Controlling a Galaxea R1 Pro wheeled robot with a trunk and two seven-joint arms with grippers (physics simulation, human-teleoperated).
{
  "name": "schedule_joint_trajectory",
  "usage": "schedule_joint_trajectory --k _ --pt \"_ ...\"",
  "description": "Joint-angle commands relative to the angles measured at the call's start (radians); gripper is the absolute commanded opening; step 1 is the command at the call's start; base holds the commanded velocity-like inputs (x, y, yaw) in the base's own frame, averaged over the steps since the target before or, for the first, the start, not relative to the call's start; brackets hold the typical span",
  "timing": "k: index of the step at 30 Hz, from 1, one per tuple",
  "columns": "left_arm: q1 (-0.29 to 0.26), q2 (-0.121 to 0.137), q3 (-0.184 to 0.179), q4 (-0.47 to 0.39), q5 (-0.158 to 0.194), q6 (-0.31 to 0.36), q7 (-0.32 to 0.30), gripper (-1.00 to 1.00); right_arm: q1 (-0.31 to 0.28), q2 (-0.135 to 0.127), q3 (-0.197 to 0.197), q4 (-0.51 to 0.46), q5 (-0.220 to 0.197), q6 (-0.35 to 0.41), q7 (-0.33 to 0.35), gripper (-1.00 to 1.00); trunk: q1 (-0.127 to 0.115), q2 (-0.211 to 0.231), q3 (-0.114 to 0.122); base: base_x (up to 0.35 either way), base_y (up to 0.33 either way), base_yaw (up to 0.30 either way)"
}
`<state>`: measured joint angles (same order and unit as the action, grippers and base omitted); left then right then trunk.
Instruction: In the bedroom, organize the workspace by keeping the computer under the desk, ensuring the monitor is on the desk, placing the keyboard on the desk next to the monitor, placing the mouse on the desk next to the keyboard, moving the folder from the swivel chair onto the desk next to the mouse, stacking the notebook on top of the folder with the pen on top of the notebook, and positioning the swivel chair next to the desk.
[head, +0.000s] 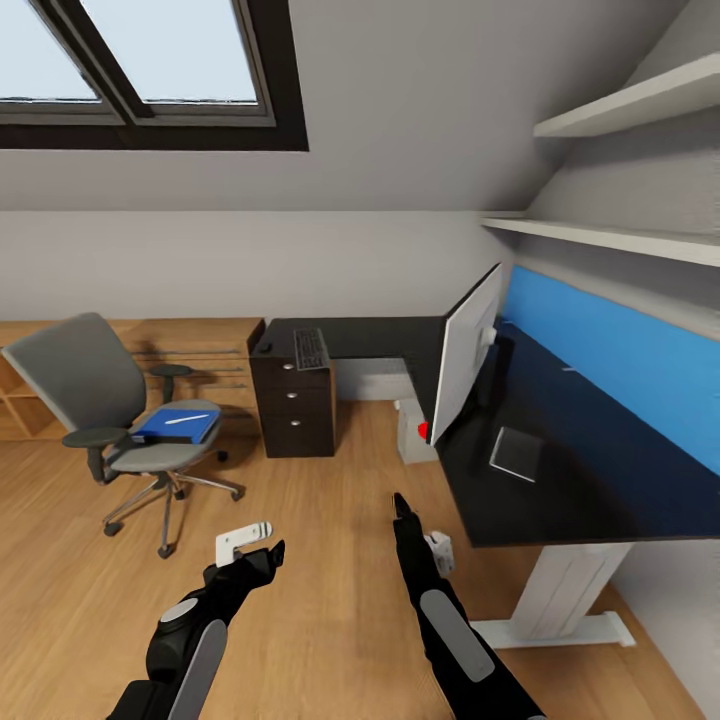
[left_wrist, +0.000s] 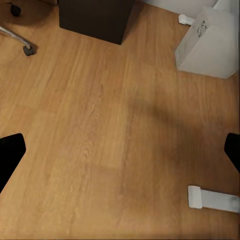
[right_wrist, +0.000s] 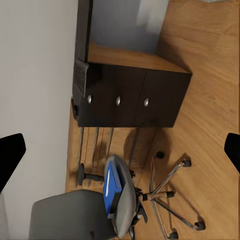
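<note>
Where wood floor spreads: one swivel chair (head: 110, 420), one desk (head: 560, 470).

Tabletop (head: 600, 470): glossy black, L-shaped, white legs, bright blue back panel; black three-drawer unit under its left wing.
Monitor (head: 466, 352): upright on the tabletop, seen nearly edge-on, silvery-white back showing, small red light at the lower corner.
Keyboard (head: 311, 349): flat on the left wing, above the drawer unit.
Mouse (head: 266, 348): small dark shape at the wing's left end, well apart from the monitor.
Computer (head: 414, 436): pale grey tower on the floor under the tabletop, below the monitor.
Swivel chair (head: 110, 415): grey, chrome star base, on the wood floor left of the drawers, apart from the desk.
Folder (head: 178, 425): bright blue, lying on the chair seat.
Pen (head: 187, 419): thin, white, lying on the folder.
Notebook (head: 517, 453): thin, dark, flat on the tabletop, right of the monitor.
</note>
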<state>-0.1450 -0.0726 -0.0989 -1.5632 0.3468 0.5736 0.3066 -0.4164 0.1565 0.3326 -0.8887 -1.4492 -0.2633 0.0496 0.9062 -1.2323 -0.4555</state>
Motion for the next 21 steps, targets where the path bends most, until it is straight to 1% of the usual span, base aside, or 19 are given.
schedule_joint_trajectory --k 1,5,14,15,17,18,19,21 --pt "-0.001 0.0 -0.001 -0.001 0.011 0.003 0.009 1.0 -0.001 -0.01 0.003 -0.005 -0.011 -0.007 0.008 1.0 0.0 -0.001 -0.001 -0.012 -0.332 0.0" --pt "-0.001 0.001 -0.001 0.0 0.012 0.003 0.009 1.0 -0.001 -0.019 0.003 -0.015 -0.01 -0.009 0.009 1.0 0.0 -0.001 -0.001 -0.006 -0.337 0.0" --pt "-0.001 0.002 0.003 0.001 0.012 0.003 0.009 1.0 0.001 -0.05 -0.005 -0.021 -0.007 -0.018 0.012 1.0 0.0 -0.001 -0.001 -0.001 -0.342 0.0" --pt "-0.001 0.004 0.004 0.002 0.012 0.003 0.009 1.0 0.001 -0.065 -0.011 -0.022 -0.006 -0.02 0.009 1.0 0.0 -0.001 -0.001 0.0 -0.343 0.0" --pt "-0.001 0.005 0.005 0.002 0.012 0.003 0.009 1.0 0.001 -0.074 -0.014 -0.022 -0.006 -0.02 0.007 1.0 0.0 -0.001 -0.001 0.0 -0.343 0.0" --pt "-0.001 0.008 0.005 0.002 0.012 0.003 0.009 1.0 0.001 -0.085 -0.017 -0.022 -0.005 -0.02 0.006 1.0 0.0 -0.001 -0.001 0.0 -0.343 0.0" --pt "-0.001 0.015 0.005 0.002 0.012 0.002 0.01 1.0 0.001 -0.122 -0.039 -0.029 -0.004 -0.023 0.006 1.0 0.0 -0.001 -0.001 0.0 -0.343 0.0" --pt "-0.001 0.017 0.005 0.002 0.012 0.001 0.011 1.0 0.001 -0.146 -0.057 -0.035 -0.004 -0.024 0.006 1.0 0.0 -0.001 -0.001 0.0 -0.343 0.0"
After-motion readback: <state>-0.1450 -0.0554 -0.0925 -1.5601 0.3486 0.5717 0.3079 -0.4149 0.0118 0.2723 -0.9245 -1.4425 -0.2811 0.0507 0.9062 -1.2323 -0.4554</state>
